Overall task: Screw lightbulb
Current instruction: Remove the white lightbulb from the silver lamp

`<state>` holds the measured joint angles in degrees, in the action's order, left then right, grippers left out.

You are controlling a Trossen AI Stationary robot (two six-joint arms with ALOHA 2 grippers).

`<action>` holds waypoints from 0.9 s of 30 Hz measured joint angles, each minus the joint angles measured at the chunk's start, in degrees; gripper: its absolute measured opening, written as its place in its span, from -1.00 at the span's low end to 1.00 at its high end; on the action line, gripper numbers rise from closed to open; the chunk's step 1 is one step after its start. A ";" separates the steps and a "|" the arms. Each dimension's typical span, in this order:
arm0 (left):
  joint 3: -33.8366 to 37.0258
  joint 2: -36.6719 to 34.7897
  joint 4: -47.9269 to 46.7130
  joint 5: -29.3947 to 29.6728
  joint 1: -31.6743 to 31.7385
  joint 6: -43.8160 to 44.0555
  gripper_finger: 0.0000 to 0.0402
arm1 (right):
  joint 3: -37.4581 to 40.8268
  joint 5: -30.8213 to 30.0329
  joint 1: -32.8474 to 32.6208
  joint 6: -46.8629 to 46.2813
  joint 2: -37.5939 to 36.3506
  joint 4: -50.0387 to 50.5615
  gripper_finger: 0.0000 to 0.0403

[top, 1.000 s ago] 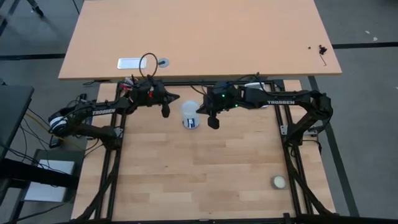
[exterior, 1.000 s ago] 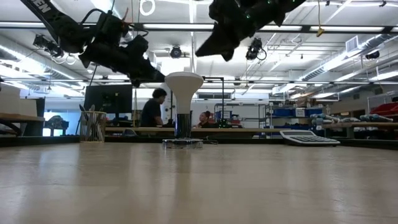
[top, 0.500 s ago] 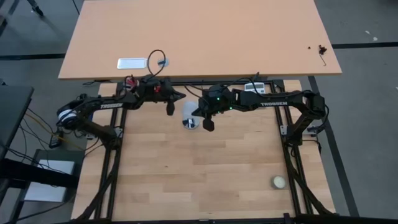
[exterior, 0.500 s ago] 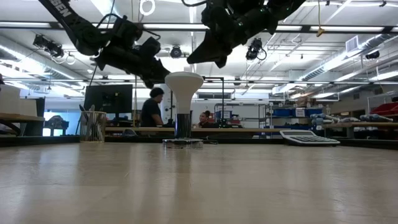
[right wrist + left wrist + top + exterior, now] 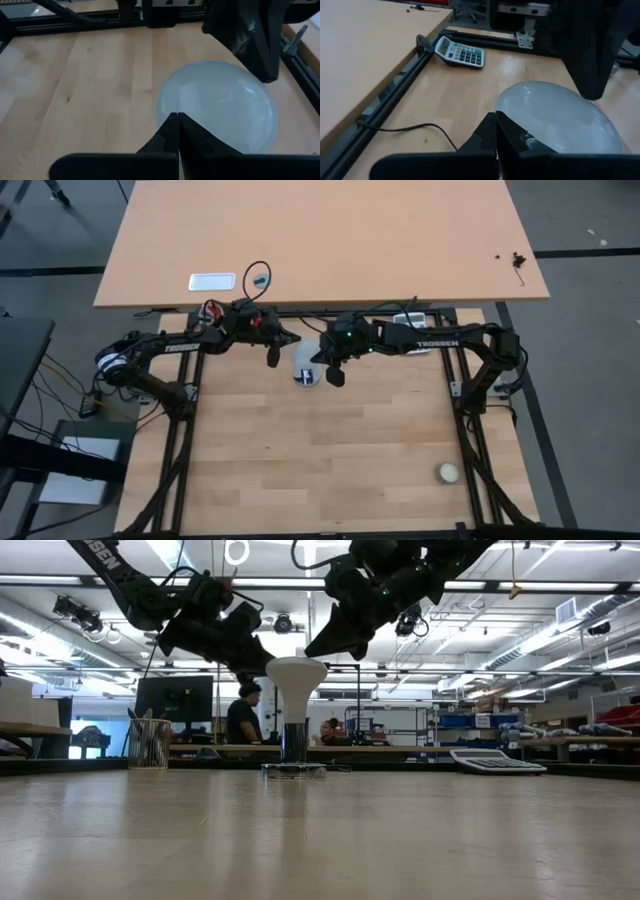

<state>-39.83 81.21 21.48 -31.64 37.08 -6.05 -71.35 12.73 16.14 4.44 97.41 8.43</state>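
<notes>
- Your lightbulb (image 5: 296, 675) stands upright in its socket (image 5: 294, 769) near the back of the worktop (image 5: 320, 460), dome up.
- Both arms have closed in over the last second: the left gripper (image 5: 270, 358) and right gripper (image 5: 336, 376) now flank the dome, just beside it, jaws clenched and holding nothing.
- You see no contact yet in the low view; the turning looks about to begin.
- A small cream ball (image 5: 448, 472) lies well apart.
</notes>
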 joint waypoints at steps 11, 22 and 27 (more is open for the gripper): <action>-0.07 -0.11 -2.60 -1.26 -0.56 -0.07 -1.00 | -0.02 0.20 2.06 0.01 -0.07 0.26 -0.96; 1.44 -1.65 -3.70 -2.22 -0.95 0.22 -1.00 | 0.05 -0.70 3.45 0.52 -0.18 -1.09 -0.95; 1.95 -1.05 -5.25 -2.68 -1.53 0.24 -1.00 | 0.20 -1.11 3.25 -2.13 -1.97 -2.18 -0.92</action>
<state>-37.89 80.16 16.23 -34.32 35.55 -5.81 -71.16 11.62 19.39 2.32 95.43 6.25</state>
